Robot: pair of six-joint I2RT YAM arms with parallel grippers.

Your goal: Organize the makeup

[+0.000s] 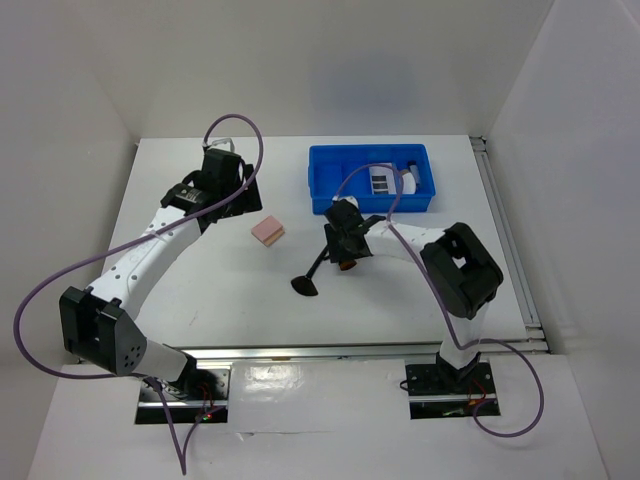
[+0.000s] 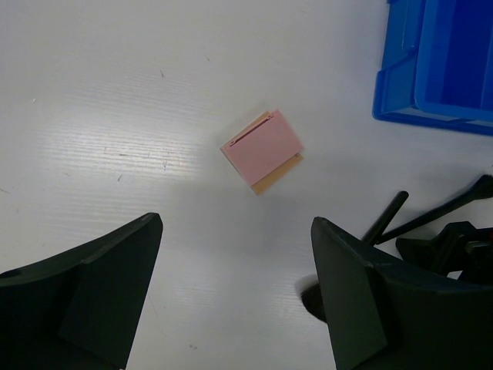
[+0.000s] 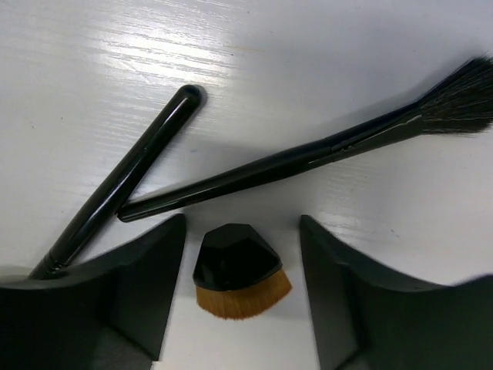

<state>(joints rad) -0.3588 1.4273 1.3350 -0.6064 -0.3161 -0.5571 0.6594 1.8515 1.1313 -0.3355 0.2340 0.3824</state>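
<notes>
White table (image 1: pixel 200 290), left claw (image 2: pixel 236 227) open near pink sponge (image 2: pixel 262 149), right claw (image 3: pixel 243 223) open astride stubby brush (image 3: pixel 239 274)

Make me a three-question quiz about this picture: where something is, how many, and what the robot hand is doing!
1. Where is the pink square sponge? A on the white table; B inside a gripper; C under a brush.
2. How many thin black brushes lie by the right gripper? A one; B two; C five.
3. The right gripper is: A open, fingers either side of the stubby orange-brown brush; B shut on the sponge; C shut on nothing.
Answers: A, it lies on bare table; B, two long handles show; A, its fingers stand apart.
</notes>
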